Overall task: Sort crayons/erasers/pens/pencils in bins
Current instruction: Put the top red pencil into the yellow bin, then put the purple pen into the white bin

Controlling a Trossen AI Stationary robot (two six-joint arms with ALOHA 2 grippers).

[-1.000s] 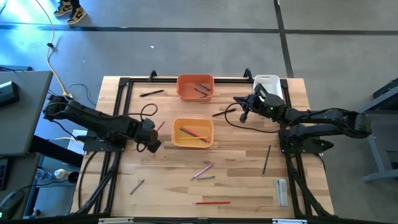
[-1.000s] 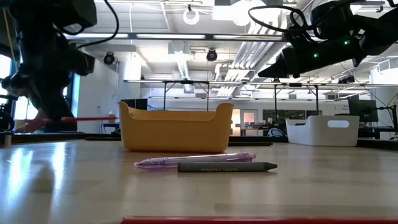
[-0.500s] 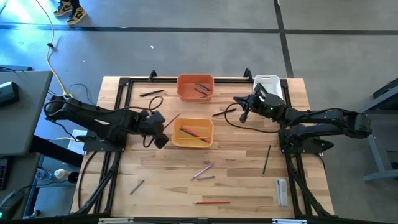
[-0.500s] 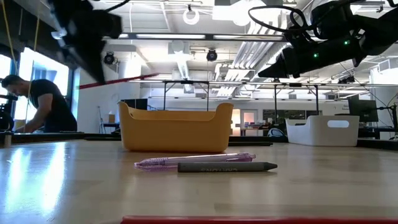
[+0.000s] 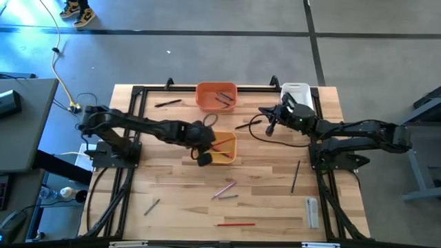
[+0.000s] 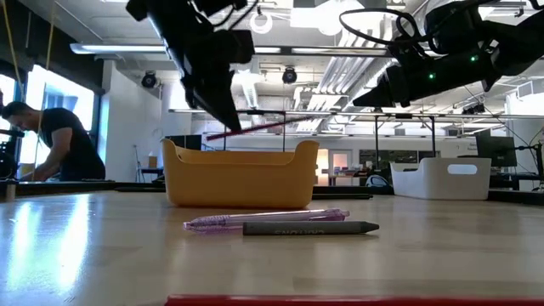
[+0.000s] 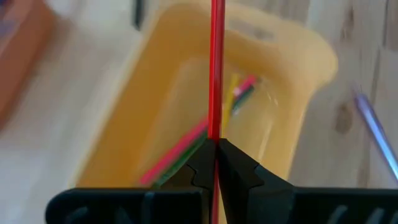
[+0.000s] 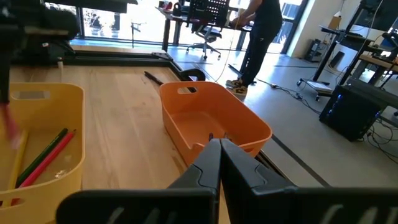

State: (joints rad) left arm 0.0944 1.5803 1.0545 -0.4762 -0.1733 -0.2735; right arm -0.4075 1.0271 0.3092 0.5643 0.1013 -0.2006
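Observation:
My left gripper (image 5: 204, 157) hangs over the left part of the yellow-orange bin (image 5: 224, 157) and is shut on a red pencil (image 7: 216, 68). That bin holds red, green and yellow sticks (image 7: 186, 146). The orange bin (image 5: 216, 96) at the far edge holds a few dark sticks. The white bin (image 5: 295, 91) stands at the far right. My right gripper (image 5: 269, 128) hovers shut and empty between the orange and white bins. Loose sticks lie flat on the table: a pink pen (image 5: 223, 189), a grey crayon (image 6: 310, 228) and a red pencil (image 5: 234, 224). My left gripper pinches the red pencil between its two fingers (image 7: 236, 168), near one end of it (image 7: 216, 134). The fingers slant down from above and from the table's left (image 6: 223, 106). The pencil is lifted clear and nearly level, with its long free part (image 6: 263, 127) reaching out over the yellow-orange bin.
A black pen (image 5: 168, 102) lies at the far left and another (image 5: 241, 125) near my right gripper. A dark pencil (image 5: 295, 176) and a white piece (image 5: 312, 211) lie at the right, a grey stick (image 5: 151, 206) at the near left. A black frame (image 5: 138, 93) borders the table.
My left gripper has gone up and toward the table's right edge, from left of the yellow-orange bin to above it. It stays shut on the red pencil, which has risen from near the table top to above the bin's rim.

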